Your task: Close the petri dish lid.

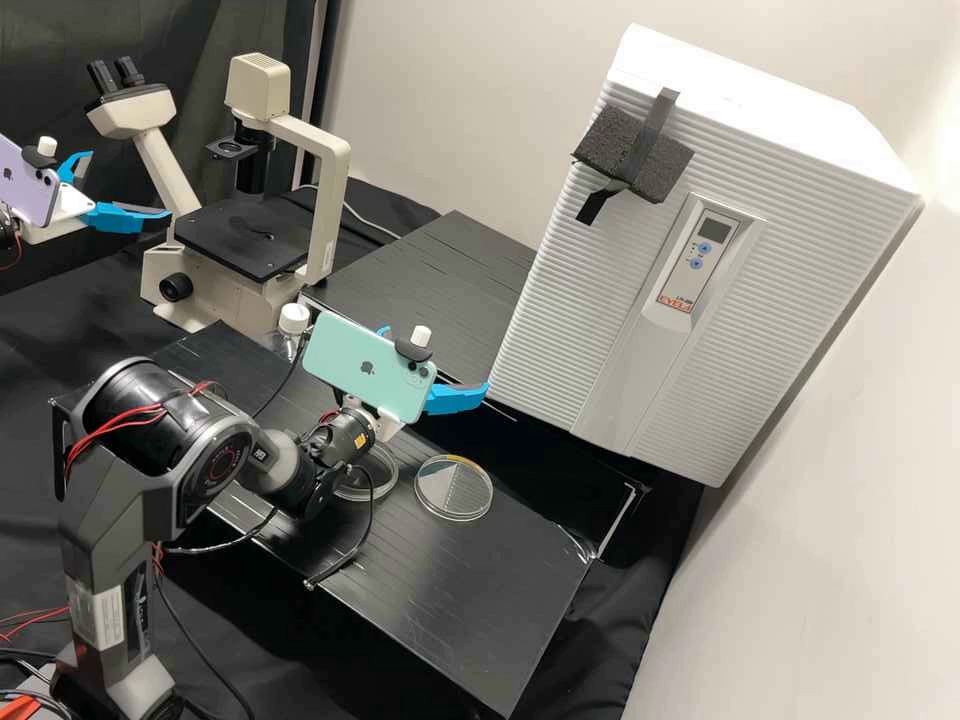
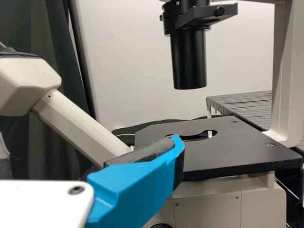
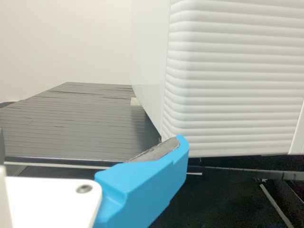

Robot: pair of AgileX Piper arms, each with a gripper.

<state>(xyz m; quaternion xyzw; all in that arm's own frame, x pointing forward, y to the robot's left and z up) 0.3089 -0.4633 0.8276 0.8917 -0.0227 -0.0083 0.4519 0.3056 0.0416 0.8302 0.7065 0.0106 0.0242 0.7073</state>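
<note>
In the high view, a clear round petri dish part [image 1: 455, 488] lies flat on the black bench, an orange mark at its rim. Beside it is a second clear round part [image 1: 388, 466], partly hidden by the right arm; which is the lid, I cannot tell. My right gripper [image 1: 437, 360] is held above and beyond both, fingers spread and empty. Far off at the left edge, my left gripper [image 1: 126, 187] is open and empty near the microscope. One blue finger each shows clearly of the left gripper [image 2: 90, 152] and the right gripper [image 3: 90, 145] in their wrist views.
A beige microscope [image 1: 255, 240] stands at the back left. The large white incubator [image 1: 640, 260] rises at the right, close to the right gripper's fingers. A white-capped bottle [image 1: 293, 319] is behind the right arm. The black bench [image 1: 450, 590] extends in front of the dishes.
</note>
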